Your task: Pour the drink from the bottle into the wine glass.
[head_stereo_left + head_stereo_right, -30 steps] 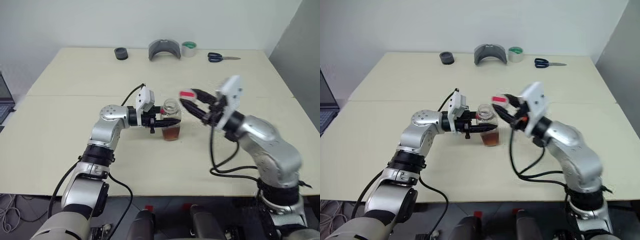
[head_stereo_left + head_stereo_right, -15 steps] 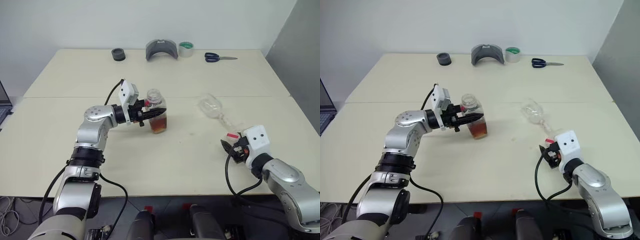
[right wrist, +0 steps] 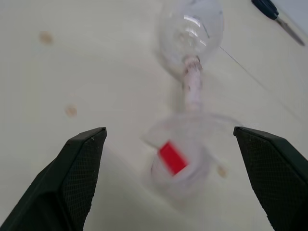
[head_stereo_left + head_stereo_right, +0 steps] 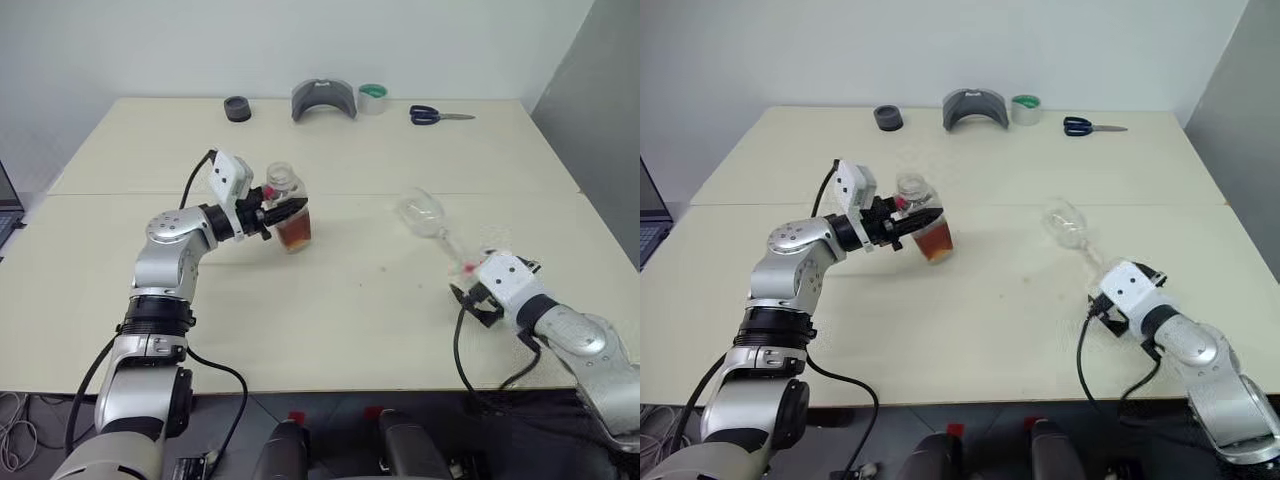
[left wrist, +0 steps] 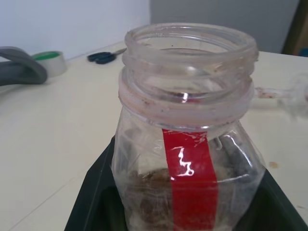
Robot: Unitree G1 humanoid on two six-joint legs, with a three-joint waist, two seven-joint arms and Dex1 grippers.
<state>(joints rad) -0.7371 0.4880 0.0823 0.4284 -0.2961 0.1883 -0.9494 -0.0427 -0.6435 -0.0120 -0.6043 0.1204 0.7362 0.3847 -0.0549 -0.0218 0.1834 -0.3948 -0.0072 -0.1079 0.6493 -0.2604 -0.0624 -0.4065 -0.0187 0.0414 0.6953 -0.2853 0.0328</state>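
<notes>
Clear glossy plastic bottle (image 5: 187,144), clear shiny wine glass (image 3: 190,62), matt cream table (image 4: 350,330), textured black jaws.

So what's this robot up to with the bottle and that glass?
Its left gripper is shut on an open bottle of brown drink, tilted above the table. The wine glass lies on its side. The right gripper sits at the glass's foot, jaws wide open. Nothing is poured yet.
</notes>
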